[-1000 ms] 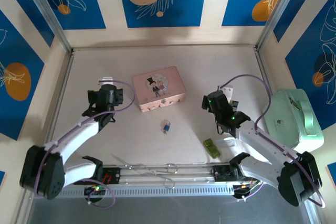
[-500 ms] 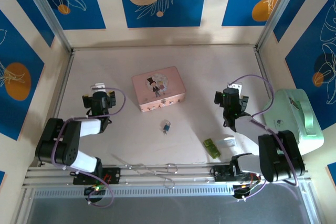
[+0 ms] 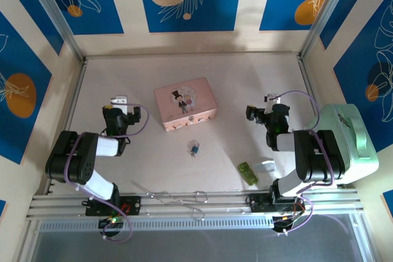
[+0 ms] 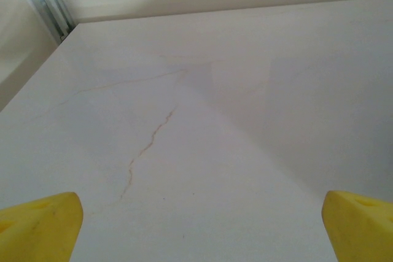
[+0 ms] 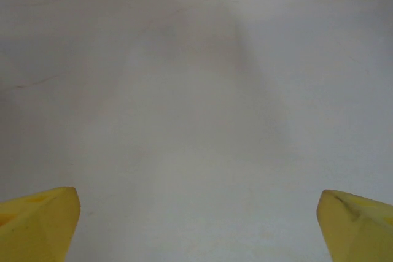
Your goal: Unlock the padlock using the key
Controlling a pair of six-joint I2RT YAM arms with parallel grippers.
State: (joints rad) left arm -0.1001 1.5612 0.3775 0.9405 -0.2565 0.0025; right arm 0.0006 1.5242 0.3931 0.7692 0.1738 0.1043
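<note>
Padlock lies loose on the table, just near of the pink box, well apart from both arms; left claw and right claw gape wide, empty; so small a lock may skid if nudged off-centre.

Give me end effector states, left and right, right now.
Left end effector: open, holding nothing.
Right end effector: open, holding nothing.
</note>
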